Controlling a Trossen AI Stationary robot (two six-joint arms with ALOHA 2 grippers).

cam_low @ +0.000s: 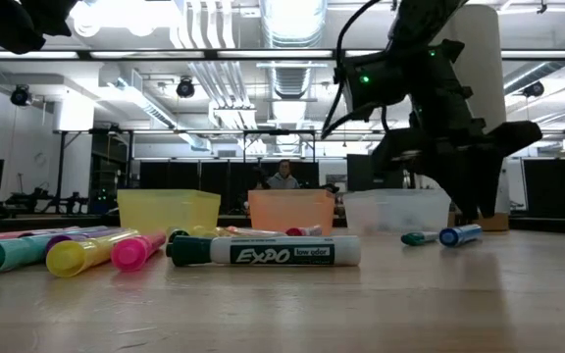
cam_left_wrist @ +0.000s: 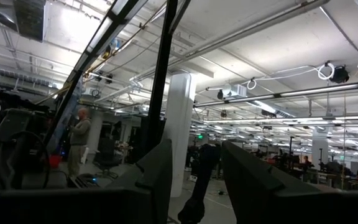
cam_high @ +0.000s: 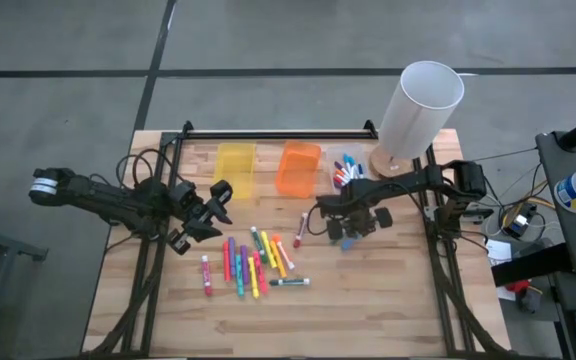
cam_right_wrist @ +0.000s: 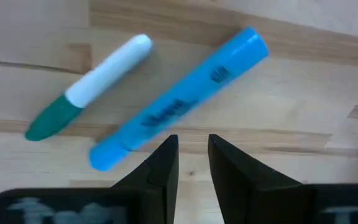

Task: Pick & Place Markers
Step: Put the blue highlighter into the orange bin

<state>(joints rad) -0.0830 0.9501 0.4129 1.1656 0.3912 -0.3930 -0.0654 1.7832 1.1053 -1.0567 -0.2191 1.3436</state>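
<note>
Wooden tabletop (cam_high: 368,290) is seen beneath the right gripper (cam_right_wrist: 192,163), fingers narrowly apart just above a blue marker (cam_right_wrist: 179,106) lying beside a green-capped white marker (cam_right_wrist: 89,87), while the left gripper (cam_left_wrist: 194,180), also parted, is held away.

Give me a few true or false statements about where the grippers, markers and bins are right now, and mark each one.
1. The right gripper hangs just above a blue marker. True.
2. The blue marker is clamped between the fingers. False: it lies on the table, ungripped.
3. A white marker with a green cap lies beside the blue one. True.
4. The orange bin holds most markers. False: most lie loose on the table.
5. The left gripper carries a marker. False: nothing is between its fingers.
</note>
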